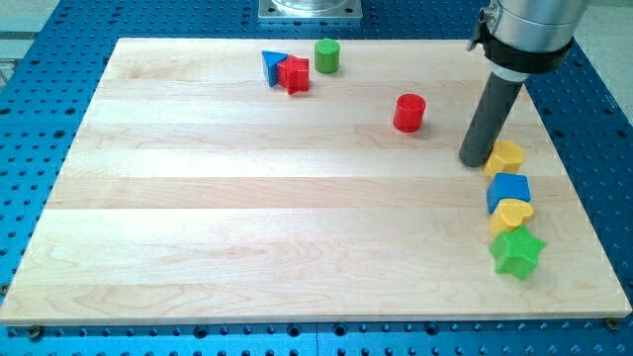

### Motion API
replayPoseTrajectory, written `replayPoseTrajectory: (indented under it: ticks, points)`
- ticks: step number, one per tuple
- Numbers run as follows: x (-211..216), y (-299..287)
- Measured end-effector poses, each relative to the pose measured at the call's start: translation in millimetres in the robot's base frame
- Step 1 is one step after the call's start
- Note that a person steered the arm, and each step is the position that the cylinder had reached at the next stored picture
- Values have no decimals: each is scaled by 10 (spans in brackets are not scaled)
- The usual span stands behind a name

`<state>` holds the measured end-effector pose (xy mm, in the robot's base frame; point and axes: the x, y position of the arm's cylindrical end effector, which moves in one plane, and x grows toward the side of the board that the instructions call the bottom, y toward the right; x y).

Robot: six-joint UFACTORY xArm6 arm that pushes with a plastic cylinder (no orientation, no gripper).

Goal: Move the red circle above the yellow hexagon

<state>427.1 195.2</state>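
Here, my tip [477,161] is seen on the smooth wooden board [198,198], touching the yellow hexagon [505,156], near the red circle [408,113]; no fingers are fitted.

Eight blocks [407,112], one rod [476,158]

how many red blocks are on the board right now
2: red circle right of centre, left of my tip; red star near the view's top, touching the blue triangle. None look hidden.

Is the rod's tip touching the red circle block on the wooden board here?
Apart. The camera view shows bare wood between my tip and the red circle block, which sits to the view's left of it.
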Motion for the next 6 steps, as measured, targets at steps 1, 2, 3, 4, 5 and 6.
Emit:
replayPoseTrajectory:
  ticks: [1, 2, 3, 4, 5, 6]
  points:
    - [-13, -372]
    - [141, -1313]
    - [-338, -1140]
    - [-704, -1282]
    - [-730, -795]
    - [-673, -251]
